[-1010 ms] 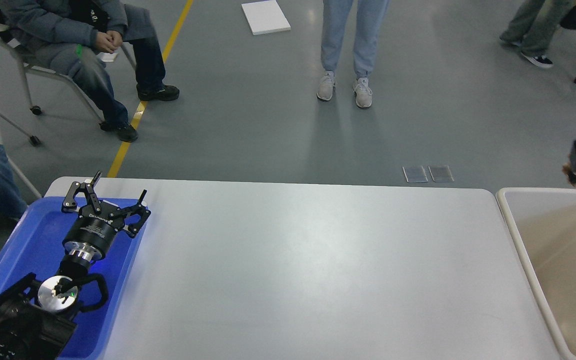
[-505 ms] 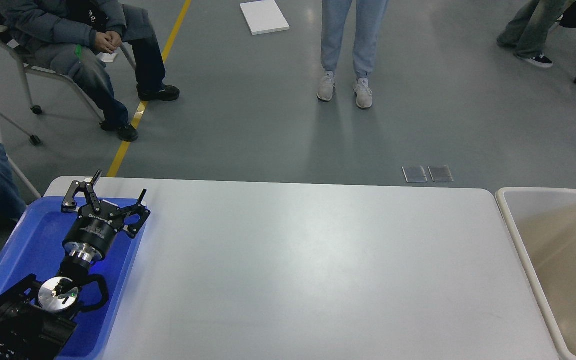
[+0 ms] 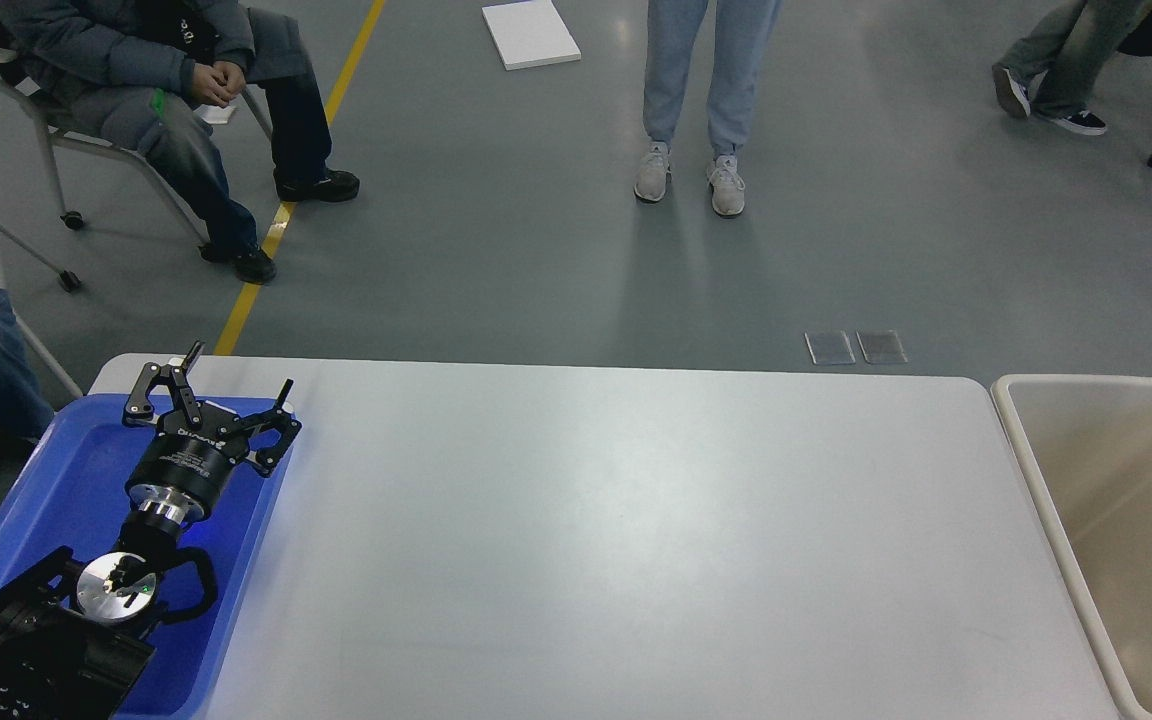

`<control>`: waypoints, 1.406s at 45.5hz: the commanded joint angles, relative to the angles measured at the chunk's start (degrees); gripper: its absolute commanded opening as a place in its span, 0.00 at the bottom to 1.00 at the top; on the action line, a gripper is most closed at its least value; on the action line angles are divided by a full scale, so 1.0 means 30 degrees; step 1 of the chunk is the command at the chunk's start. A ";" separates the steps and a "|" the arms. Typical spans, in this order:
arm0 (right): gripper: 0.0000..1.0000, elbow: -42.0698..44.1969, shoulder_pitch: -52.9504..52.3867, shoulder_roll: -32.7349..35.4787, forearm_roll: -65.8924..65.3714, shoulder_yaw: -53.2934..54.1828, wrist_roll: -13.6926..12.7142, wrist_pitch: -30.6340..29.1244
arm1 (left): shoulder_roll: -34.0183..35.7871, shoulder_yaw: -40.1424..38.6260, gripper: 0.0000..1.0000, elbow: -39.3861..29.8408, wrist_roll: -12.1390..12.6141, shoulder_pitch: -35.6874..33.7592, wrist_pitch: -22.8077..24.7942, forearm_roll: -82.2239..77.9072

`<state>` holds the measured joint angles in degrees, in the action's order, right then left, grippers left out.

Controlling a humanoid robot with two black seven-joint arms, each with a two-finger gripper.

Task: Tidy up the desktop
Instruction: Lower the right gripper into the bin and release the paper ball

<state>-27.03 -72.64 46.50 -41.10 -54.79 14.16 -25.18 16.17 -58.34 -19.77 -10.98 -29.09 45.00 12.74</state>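
Left gripper (image 3: pixel 231 395) hangs over the far end of the blue tray (image 3: pixel 56 480) at the left edge of the desktop (image 3: pixel 616 530), its two fingers spread apart and holding nothing. The right gripper is not in view, so I cannot say its state. No loose thing shows on the desktop, so I judge the tidying close to finished, and the good step is a careful check of the tray and the bin before the arm draws back. For a clean retreat, the gripper should lift above the tray rim first, because its fingers stand near the rim beside the desktop. The middle is wide open room for moving. At the right, the beige bin (image 3: pixel 1021 440) touches the desktop's edge, with its rim as the only obstacle there
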 commanded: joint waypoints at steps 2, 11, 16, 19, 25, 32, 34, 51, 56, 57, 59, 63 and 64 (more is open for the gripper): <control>0.00 0.0688 0.2533 -0.1290 0.0018 0.1155 -0.0060 0.1507 | 0.0000 0.0021 1.00 -0.0001 -0.0003 0.0000 0.0000 0.0002; 0.00 0.3499 0.4582 -0.3017 0.0309 0.2150 -0.0060 0.1625 | 0.0000 0.0021 1.00 -0.0001 -0.0003 0.0000 0.0000 0.0002; 0.00 0.4790 0.5902 -0.4043 0.0954 0.2532 -0.0118 0.1771 | 0.0000 0.0021 1.00 -0.0001 -0.0003 0.0000 0.0000 0.0002; 0.00 0.5055 0.6312 -0.4366 0.1159 0.2532 -0.0265 0.2005 | 0.0000 0.0021 1.00 -0.0001 -0.0003 0.0000 0.0000 0.0002; 0.00 0.5114 0.6870 -0.4689 0.1277 0.2562 -0.0499 0.2503 | 0.0000 -0.0008 1.00 -0.0001 -0.0003 0.0000 0.0000 0.0002; 0.00 0.5114 0.7222 -0.4806 0.1277 0.2942 -0.0558 0.2651 | 0.0000 -0.0008 1.00 -0.0001 -0.0003 0.0000 0.0000 0.0002; 0.00 0.5114 0.7222 -0.4806 0.1277 0.2942 -0.0558 0.2651 | 0.0000 -0.0008 1.00 -0.0001 -0.0003 0.0000 0.0000 0.0002; 0.85 0.5055 0.6841 -0.4719 0.1482 0.3118 -0.0529 0.2709 | 0.0000 0.0021 1.00 -0.0001 0.0026 0.0000 0.0000 0.0002; 0.98 0.4938 0.6432 -0.4543 0.1804 0.3177 -0.0500 0.2680 | 0.0000 -0.0008 1.00 -0.0001 -0.0003 0.0000 0.0000 0.0002; 0.98 0.4909 0.6373 -0.4514 0.1892 0.3177 -0.0500 0.2651 | 0.0000 -0.0008 1.00 -0.0001 -0.0003 0.0000 0.0000 0.0002; 0.98 0.4821 0.6197 -0.4426 0.2038 0.3177 -0.0500 0.2621 | 0.0000 -0.0008 1.00 -0.0001 -0.0003 0.0000 0.0000 0.0002; 0.99 0.4762 0.5875 -0.4221 0.2098 0.3177 -0.0500 0.2504 | 0.0000 -0.0008 1.00 -0.0001 -0.0003 0.0000 0.0000 -0.0027; 0.99 0.4762 0.5787 -0.4192 0.2127 0.3177 -0.0500 0.2504 | 0.0000 -0.0008 1.00 -0.0001 -0.0003 0.0000 0.0000 0.0002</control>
<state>-12.26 -53.19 32.91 -35.87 -45.48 12.61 -17.29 16.17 -58.31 -19.78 -10.99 -29.09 45.00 12.74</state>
